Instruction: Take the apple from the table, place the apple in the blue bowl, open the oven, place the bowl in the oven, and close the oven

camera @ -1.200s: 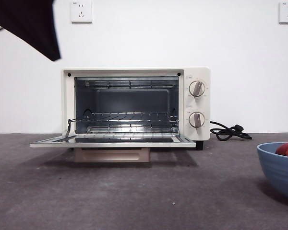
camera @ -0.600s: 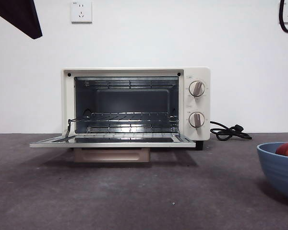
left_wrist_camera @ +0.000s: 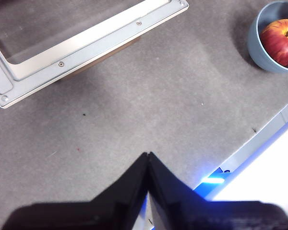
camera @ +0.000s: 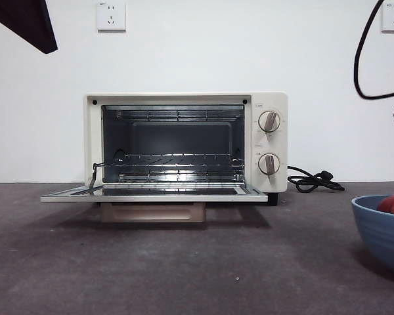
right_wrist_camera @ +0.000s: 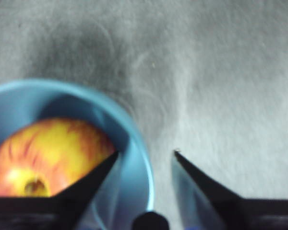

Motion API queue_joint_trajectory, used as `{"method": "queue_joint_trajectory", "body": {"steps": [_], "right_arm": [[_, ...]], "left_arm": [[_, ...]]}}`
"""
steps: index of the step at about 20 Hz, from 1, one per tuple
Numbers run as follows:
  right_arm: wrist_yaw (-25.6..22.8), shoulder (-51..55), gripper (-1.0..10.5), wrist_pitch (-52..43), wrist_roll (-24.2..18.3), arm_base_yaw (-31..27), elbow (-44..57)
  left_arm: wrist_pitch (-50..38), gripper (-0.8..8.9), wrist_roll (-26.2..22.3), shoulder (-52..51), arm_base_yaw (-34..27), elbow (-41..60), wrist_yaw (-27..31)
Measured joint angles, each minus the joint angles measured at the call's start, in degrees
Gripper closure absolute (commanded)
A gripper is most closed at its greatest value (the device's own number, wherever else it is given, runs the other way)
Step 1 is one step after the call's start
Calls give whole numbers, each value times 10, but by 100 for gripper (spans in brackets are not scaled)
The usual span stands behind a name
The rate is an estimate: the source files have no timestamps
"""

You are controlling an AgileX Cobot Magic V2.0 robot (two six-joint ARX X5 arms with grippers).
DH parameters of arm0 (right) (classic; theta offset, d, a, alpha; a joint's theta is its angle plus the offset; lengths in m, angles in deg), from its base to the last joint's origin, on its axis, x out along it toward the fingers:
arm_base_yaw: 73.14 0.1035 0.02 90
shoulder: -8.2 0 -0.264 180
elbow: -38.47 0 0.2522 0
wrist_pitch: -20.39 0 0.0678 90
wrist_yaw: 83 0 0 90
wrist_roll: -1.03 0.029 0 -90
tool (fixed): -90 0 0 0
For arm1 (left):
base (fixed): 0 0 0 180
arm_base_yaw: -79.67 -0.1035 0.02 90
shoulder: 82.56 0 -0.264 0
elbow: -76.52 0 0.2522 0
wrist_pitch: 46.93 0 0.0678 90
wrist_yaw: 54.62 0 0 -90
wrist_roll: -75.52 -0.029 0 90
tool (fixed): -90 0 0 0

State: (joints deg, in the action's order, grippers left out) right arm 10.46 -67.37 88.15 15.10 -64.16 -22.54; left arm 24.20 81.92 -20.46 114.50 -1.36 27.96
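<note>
The blue bowl point(right_wrist_camera: 62, 139) stands on the worktop point(camera: 184, 269) well off to the control-knob side of the oven point(camera: 184, 144), with the apple point(left_wrist_camera: 281, 40) already lying inside it. It looks stiff and smooth-walled, likely slippery, and the apple makes it a little top-heavy and free to roll if the bowl tips. The rim is probably the only sensible hold: one finger inside the wall, one outside, with the bowl kept level.

The right gripper point(right_wrist_camera: 146, 155) hovers just above that rim, its fingers point(right_wrist_camera: 98, 172) spread, one over the bowl's inside beside the apple and the other over bare worktop outside the wall.

Between bowl and oven the worktop lies bare. The oven door point(camera: 151, 192) is folded down flat, jutting forward as a ledge the bowl must clear before it reaches the wire rack point(camera: 177, 159). The worktop's edge runs near the bowl in the left wrist view.

The left gripper point(left_wrist_camera: 149, 155) waits high above the worktop in front of the oven door, its fingers pressed together.
</note>
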Motion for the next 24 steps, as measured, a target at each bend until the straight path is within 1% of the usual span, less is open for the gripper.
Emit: {"method": "queue_joint_trajectory", "body": {"steps": [1,7,9,11,13,17,19,24], "right_arm": [[0,-7,964,-4,-2,0,0],[2,-11,964,1,-19,0,-3],[0,-12,964,18,-21,0,-27],[11,-13,964,35,-21,0,-74],[39,-13,964,42,-20,4,-139],[47,-33,964,61,-3,42,-256],[47,-75,964,75,7,66,-317],[55,-211,963,96,27,128,-458]], "left_arm": [[0,818,0,0,0,0,0],[1,818,-4,0,0,0,0],[7,818,-4,0,0,0,0],[15,818,-7,0,0,0,0],[16,818,-8,0,0,0,-1],[16,818,-8,-3,0,0,-20],[12,818,-8,-4,0,0,-40],[5,818,-8,-4,0,0,-42]]}}
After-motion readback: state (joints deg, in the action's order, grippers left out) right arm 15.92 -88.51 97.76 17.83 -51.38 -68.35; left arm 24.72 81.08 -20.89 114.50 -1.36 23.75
